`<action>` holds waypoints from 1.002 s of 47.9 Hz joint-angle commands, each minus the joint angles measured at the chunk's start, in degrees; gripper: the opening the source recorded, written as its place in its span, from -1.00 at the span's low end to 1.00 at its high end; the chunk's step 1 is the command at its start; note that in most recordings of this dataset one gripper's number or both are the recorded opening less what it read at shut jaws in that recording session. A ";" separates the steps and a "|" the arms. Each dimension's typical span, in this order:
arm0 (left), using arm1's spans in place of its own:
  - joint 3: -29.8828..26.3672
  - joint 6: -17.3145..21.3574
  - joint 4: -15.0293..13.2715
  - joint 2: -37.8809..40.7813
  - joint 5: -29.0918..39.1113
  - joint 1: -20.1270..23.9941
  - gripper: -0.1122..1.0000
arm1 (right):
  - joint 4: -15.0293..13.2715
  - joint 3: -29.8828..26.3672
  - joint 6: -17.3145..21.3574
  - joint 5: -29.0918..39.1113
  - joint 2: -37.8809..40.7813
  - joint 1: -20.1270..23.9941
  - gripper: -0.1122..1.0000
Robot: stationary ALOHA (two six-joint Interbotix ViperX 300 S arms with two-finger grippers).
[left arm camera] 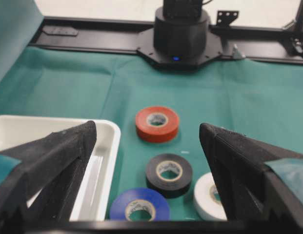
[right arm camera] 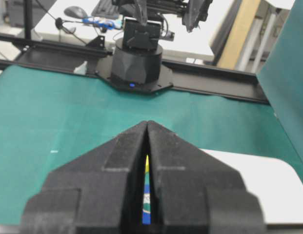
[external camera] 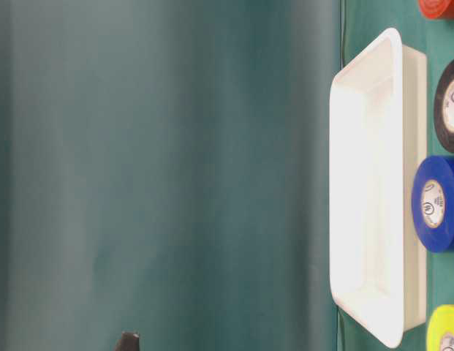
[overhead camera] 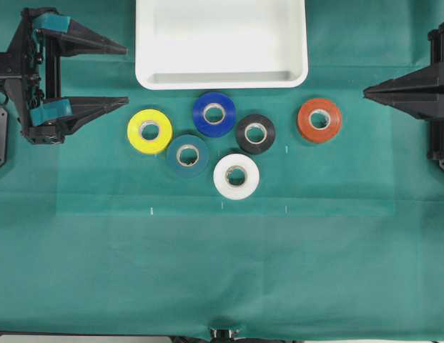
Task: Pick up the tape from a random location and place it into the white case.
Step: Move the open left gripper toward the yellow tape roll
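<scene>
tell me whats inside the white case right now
Nothing shows inside the white case: its floor looks bare in the overhead and table-level views. The top edge is cut off overhead, and the left jaws block part of it in the left wrist view.

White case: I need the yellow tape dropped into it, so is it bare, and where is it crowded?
The white case looks bare inside. Crowded just below its rim: yellow tape, blue, black, teal, white. The cloth below them is open.
</scene>
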 commanded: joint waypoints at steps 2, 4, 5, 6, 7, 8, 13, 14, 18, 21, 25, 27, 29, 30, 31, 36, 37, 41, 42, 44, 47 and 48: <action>-0.35 -0.18 -0.09 -1.05 -0.26 0.18 0.99 | 0.00 -1.58 0.09 0.09 0.44 -0.09 -0.80; -0.26 -0.18 -0.09 -1.32 -0.09 0.18 0.99 | -0.09 -1.58 0.09 0.09 0.44 -0.09 -0.80; -0.26 -0.26 -0.09 -1.49 0.00 0.18 0.99 | 0.00 -1.58 0.09 0.09 0.44 -0.09 -0.80; -0.26 -0.26 -0.09 -1.49 0.00 0.18 0.99 | -0.09 -1.58 0.09 0.09 0.44 -0.18 -0.80; -0.26 -0.26 -0.09 -1.58 0.18 0.18 0.99 | -0.09 -1.58 0.09 0.09 0.44 -0.09 -0.80; -0.26 -0.35 -0.09 -1.58 0.18 0.18 0.99 | -0.09 -1.58 0.09 0.09 0.44 -0.09 -0.80; -0.53 -0.53 -0.09 -1.49 1.32 0.18 0.99 | -0.09 -1.58 0.18 0.09 0.44 -0.18 -0.80; -0.62 -0.62 -0.18 -1.49 1.85 0.18 0.99 | -0.09 -1.58 0.18 0.09 0.44 -0.09 -0.80; -1.23 -0.62 -0.18 -1.23 4.22 0.18 0.98 | -0.09 -1.67 0.26 0.09 0.44 -0.09 -0.80; -2.37 -0.70 -0.26 -1.23 7.03 0.18 0.98 | -0.09 -1.58 0.26 0.09 0.44 -0.09 -0.80; -4.75 -0.70 -0.35 -1.05 13.18 0.18 0.98 | -0.09 -1.58 0.35 0.18 0.44 -0.09 -0.80; -5.98 -0.70 -0.35 -0.88 16.44 0.18 0.98 | -0.09 -1.67 0.26 0.18 0.44 -0.09 -0.80; -7.65 -0.70 -0.35 -0.62 20.83 0.18 0.98 | -0.09 -1.58 0.26 0.18 0.44 -0.09 -0.80; -8.44 -0.79 -0.35 -0.35 22.59 0.18 0.98 | 0.00 -1.58 0.26 0.18 0.44 -0.09 -0.80; -9.14 -0.88 -0.35 -0.18 24.43 0.18 0.98 | -0.09 -1.58 0.26 0.18 0.44 -0.09 -0.80; -13.18 -1.85 -0.35 1.14 34.10 0.09 0.98 | -0.09 -1.58 0.35 0.44 0.44 -0.09 -0.80; -13.97 -1.93 -0.35 1.49 36.04 0.18 0.98 | -0.09 -1.58 0.35 0.53 0.44 -0.18 -0.80; -17.14 -2.02 -0.35 2.99 43.24 0.18 0.98 | -0.09 -1.58 0.35 0.62 0.44 -0.09 -0.80; -17.93 -2.02 -0.35 3.43 44.74 0.18 0.98 | -0.09 -1.58 0.35 0.62 0.44 -0.09 -0.80; -19.25 -2.02 -0.35 4.22 47.55 0.18 0.98 | -0.09 -1.58 0.35 0.62 0.44 -0.09 -0.80; -21.09 -2.02 -0.35 5.36 51.24 0.09 0.98 | -0.09 -1.58 0.35 0.62 0.44 -0.09 -0.80; -21.62 -2.02 -0.35 5.71 52.29 0.18 0.98 | 0.00 -1.58 0.35 0.62 0.62 -0.09 -0.80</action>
